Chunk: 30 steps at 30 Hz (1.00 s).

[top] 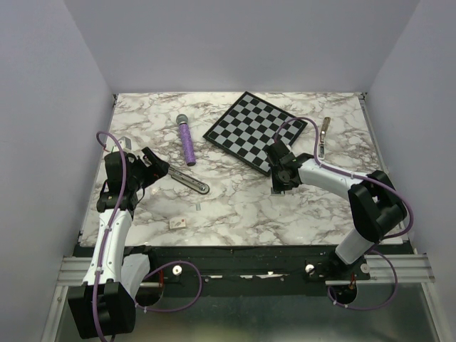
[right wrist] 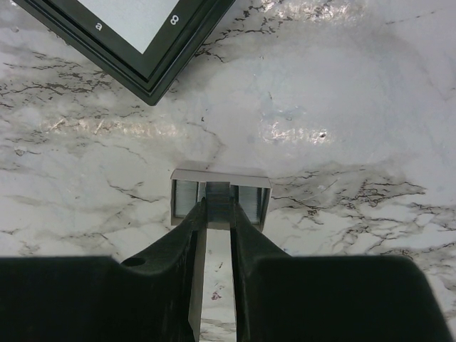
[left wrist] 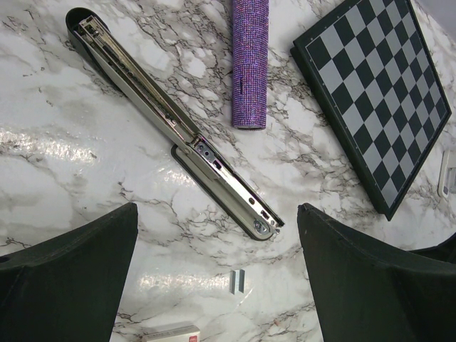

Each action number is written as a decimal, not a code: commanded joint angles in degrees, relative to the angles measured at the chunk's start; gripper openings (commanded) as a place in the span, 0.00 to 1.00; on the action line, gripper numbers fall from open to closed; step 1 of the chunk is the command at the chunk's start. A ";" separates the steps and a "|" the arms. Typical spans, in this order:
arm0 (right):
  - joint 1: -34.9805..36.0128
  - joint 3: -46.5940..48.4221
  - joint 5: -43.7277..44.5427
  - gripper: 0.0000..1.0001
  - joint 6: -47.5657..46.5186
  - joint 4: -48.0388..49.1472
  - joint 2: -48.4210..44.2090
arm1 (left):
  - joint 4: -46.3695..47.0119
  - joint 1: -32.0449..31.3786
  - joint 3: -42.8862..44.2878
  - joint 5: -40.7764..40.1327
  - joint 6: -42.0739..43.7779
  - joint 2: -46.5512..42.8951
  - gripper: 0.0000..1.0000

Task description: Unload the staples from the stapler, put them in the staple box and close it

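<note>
The stapler (top: 187,179) lies swung open flat on the marble table, silvery with a black end. In the left wrist view it (left wrist: 171,121) runs diagonally, its metal channel facing up. My left gripper (top: 153,165) hovers over the stapler's left end with its fingers (left wrist: 78,271) wide open and empty. A short loose strip of staples (left wrist: 239,281) lies just below the stapler's tip. My right gripper (top: 279,184) is low near the chessboard corner. It (right wrist: 218,208) is shut on a grey staple strip (right wrist: 218,191) standing in a small open staple box (right wrist: 221,174).
A purple glitter cylinder (top: 186,140) lies behind the stapler. A chessboard (top: 255,130) sits at the back middle, with a slim cream and metal object (top: 324,137) to its right. A small staple box (top: 177,223) lies near the front edge. White walls enclose the table.
</note>
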 commanded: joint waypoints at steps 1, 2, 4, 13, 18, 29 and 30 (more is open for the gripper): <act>0.52 -1.33 0.65 0.25 1.22 -0.64 -1.31 | 0.01 -0.17 -0.37 0.46 0.23 0.17 0.99; 0.61 -1.42 0.65 0.25 1.31 -0.64 -1.23 | 0.01 -0.17 -0.37 0.46 0.23 0.25 0.99; 0.70 -1.51 0.91 0.25 1.40 -0.55 -0.96 | 0.01 -0.09 -0.46 0.46 0.15 0.17 0.99; 0.78 -0.89 1.70 0.26 1.40 -0.72 -0.70 | -0.08 -0.09 -0.46 0.46 0.15 -0.01 0.99; 0.78 -0.36 2.14 0.31 1.49 -1.60 -1.31 | 0.01 -0.17 -0.37 0.46 0.23 0.08 0.99; 0.78 1.04 1.96 0.25 0.08 -2.40 -4.30 | 0.27 -0.09 -0.46 0.55 0.15 0.43 0.99; 0.87 1.13 1.79 0.24 -0.09 -2.22 -4.13 | 0.27 -0.17 -0.37 0.55 0.15 0.43 0.99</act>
